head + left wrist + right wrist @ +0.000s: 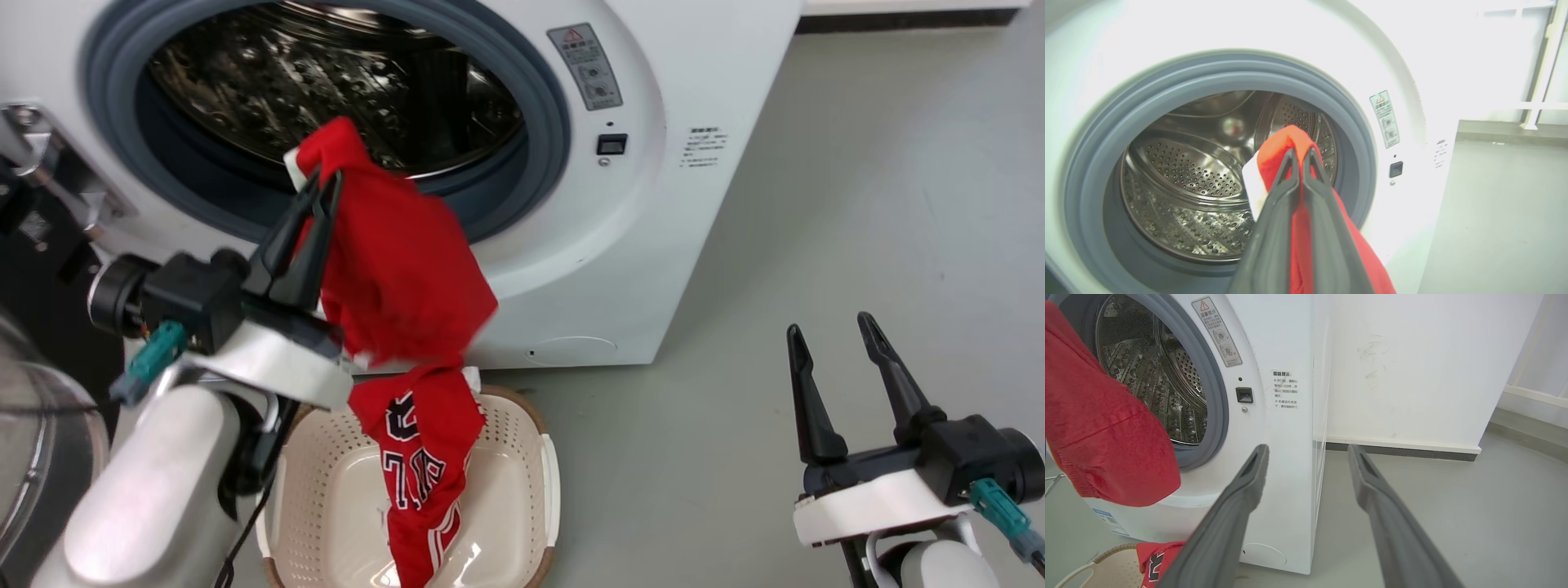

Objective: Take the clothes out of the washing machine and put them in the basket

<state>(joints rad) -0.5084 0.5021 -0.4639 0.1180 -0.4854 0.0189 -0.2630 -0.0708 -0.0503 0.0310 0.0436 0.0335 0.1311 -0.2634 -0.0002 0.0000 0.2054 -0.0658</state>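
Observation:
My left gripper (322,184) is shut on a red jersey (400,261) and holds it up in front of the washing machine (620,245), whose door is open. The cloth drapes down from the fingertips, and its lower end with black-and-white lettering (416,465) hangs into the cream basket (539,457) on the floor below. In the left wrist view the gripper (1300,153) pinches the red fabric (1290,139) before the steel drum (1188,183). My right gripper (829,331) stands open at the lower right, holding nothing. Its own view shows the gripper (1308,449) beside the washing machine (1286,428), with the jersey (1098,437) at the left.
The glass porthole door (33,457) swings open at the far left, close to my left forearm. Grey floor (857,245) stretches to the right of the machine. A white wall with a dark skirting (1412,451) stands behind it.

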